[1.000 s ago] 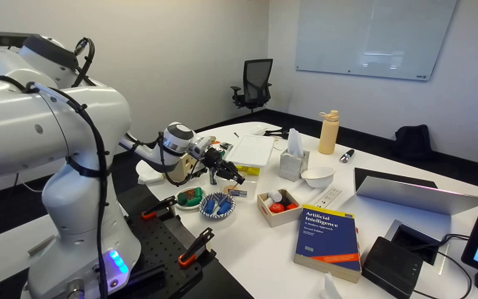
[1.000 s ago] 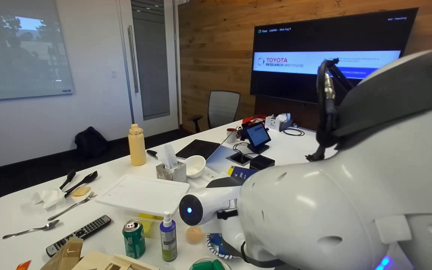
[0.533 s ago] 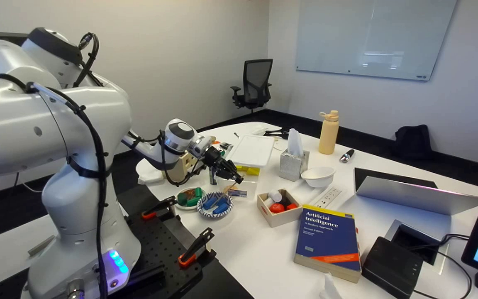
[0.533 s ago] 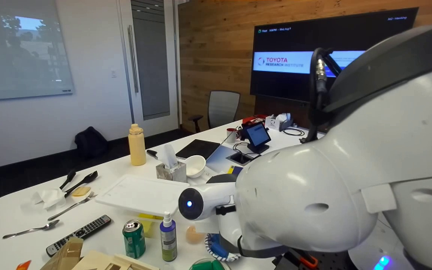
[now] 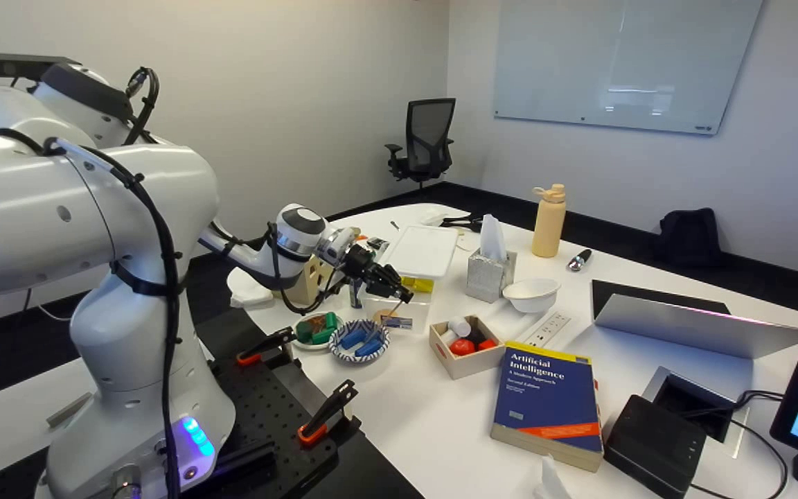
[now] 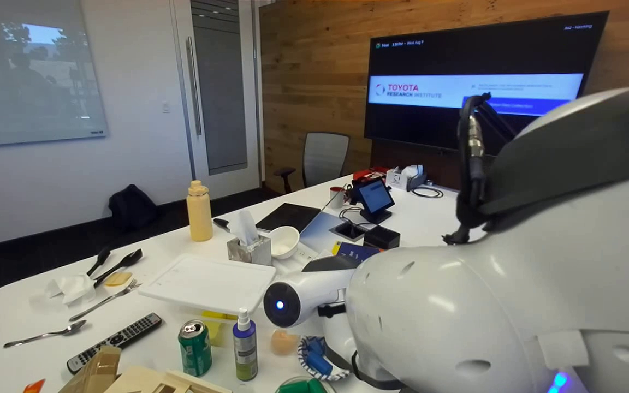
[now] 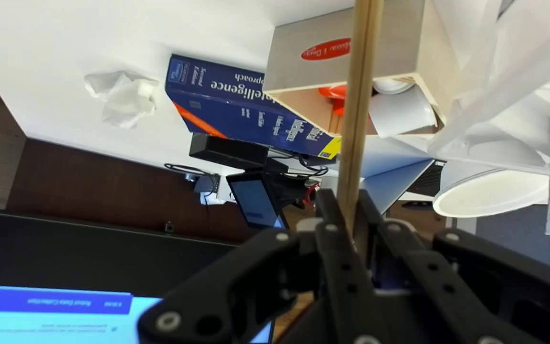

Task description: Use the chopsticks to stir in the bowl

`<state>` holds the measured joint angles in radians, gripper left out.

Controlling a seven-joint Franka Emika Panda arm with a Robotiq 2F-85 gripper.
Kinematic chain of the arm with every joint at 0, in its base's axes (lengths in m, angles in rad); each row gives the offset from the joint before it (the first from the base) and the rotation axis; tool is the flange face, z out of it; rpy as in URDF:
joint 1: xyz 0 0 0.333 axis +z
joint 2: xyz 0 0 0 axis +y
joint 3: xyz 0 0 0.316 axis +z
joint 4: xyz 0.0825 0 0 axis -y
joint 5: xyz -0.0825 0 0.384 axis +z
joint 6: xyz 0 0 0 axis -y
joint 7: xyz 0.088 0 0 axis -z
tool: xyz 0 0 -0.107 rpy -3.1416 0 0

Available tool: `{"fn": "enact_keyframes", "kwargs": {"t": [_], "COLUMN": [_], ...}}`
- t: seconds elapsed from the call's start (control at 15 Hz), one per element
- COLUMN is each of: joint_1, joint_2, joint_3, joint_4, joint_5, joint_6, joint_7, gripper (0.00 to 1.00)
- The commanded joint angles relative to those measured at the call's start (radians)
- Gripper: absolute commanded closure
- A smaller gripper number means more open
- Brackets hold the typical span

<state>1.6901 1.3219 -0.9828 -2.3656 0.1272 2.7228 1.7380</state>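
Observation:
The small bowl point(image 5: 361, 360) has a blue and white patterned wall and holds blue pieces point(image 5: 368, 346). It also shows in an exterior view point(image 6: 304, 364), partly hidden by the arm. My gripper point(image 5: 406, 296) is above and to the right of the bowl. In the wrist view the gripper point(image 7: 346, 200) is shut on a pair of wooden chopsticks point(image 7: 360, 95) lying side by side. In an exterior view the chopsticks point(image 5: 393, 309) slant down to the bowl, and their tips appear to be inside among the blue pieces. The bowl is out of the wrist view.
A plate with green pieces point(image 5: 323, 337) stands beside the bowl. A wooden box point(image 5: 465, 360) with red and white items is to its right, then a thick book point(image 5: 544, 395). A white lid point(image 5: 421, 251) lies behind on a clear tub. A spray bottle point(image 6: 245, 349) and can point(image 6: 195, 349) stand nearby.
The bowl has shifted slightly left in an exterior view, and the blue pieces in it have moved. My gripper moved slightly left, then moved back right, still holding the chopsticks.

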Motion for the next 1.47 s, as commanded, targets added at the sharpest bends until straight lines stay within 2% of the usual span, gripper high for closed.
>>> {"fn": "enact_keyframes", "kwargs": {"t": [0.0, 0.27, 0.8, 1.4], "joint_1": [0.065, 0.078, 0.029, -0.030], "joint_2": [0.067, 0.080, 0.010, -0.040], "joint_3": [-0.028, -0.018, 0.016, 0.032], "joint_4": [-0.011, -0.007, -0.008, -0.002], "joint_5": [-0.027, -0.040, -0.025, 0.024], "joint_6": [-0.022, -0.033, 0.007, 0.076], "joint_7": [0.037, -0.016, -0.129, -0.103], "gripper": [0.97, 0.97, 0.97, 0.97]}}
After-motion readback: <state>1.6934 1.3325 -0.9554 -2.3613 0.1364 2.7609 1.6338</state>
